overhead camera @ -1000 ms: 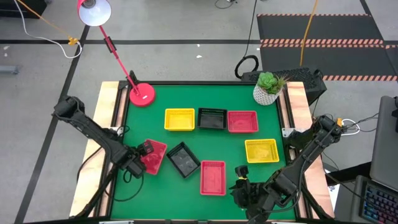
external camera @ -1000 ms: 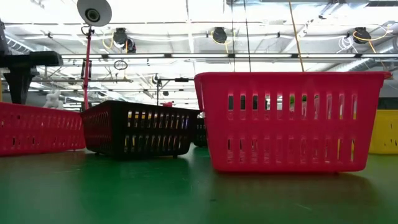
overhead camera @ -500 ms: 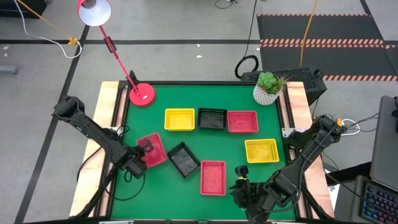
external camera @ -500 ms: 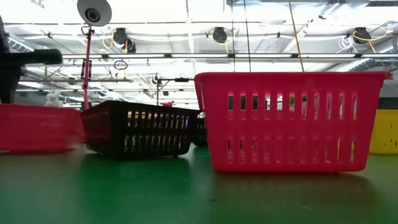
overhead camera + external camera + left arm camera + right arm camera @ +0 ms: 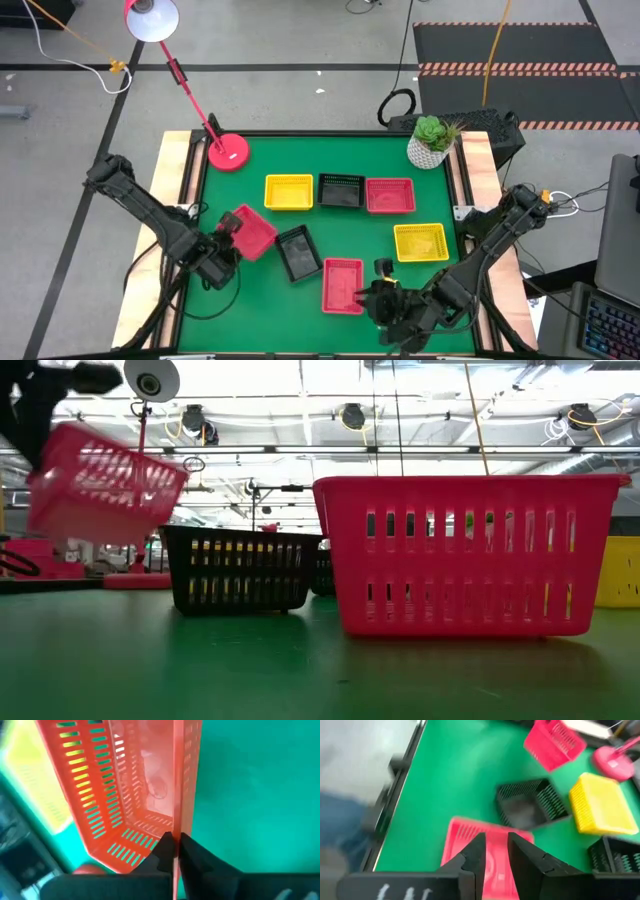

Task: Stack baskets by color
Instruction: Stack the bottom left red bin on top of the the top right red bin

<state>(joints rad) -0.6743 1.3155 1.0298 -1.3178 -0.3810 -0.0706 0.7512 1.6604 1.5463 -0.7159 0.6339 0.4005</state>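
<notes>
The left pincer [image 5: 226, 243] has just clamped shut on the side wall of a red basket [image 5: 252, 232] and lifted it: a second ago that basket lay flat on the tabletop [image 5: 440, 190] with the jaws wide around its edge, and now it hangs tilted in the air, clear of the green surface in the low view [image 5: 100, 482]. The left wrist view shows the thin wall [image 5: 176, 795] pinched between the two fingers. A loose black basket [image 5: 297, 252] sits just beyond the held one, and past that a second red basket [image 5: 342, 285] lies flat. The right pincer [image 5: 372, 300], jaws narrow and holding nothing, has edged in over the near end of that second red basket. Far across from both pincers, a yellow basket [image 5: 288, 192], another black one [image 5: 341, 189] and a third red one [image 5: 390, 195] stand in a row, with one more yellow [image 5: 420, 242] off to the side. So a red is in hand, likely bound for another red; no stack has changed yet.
</notes>
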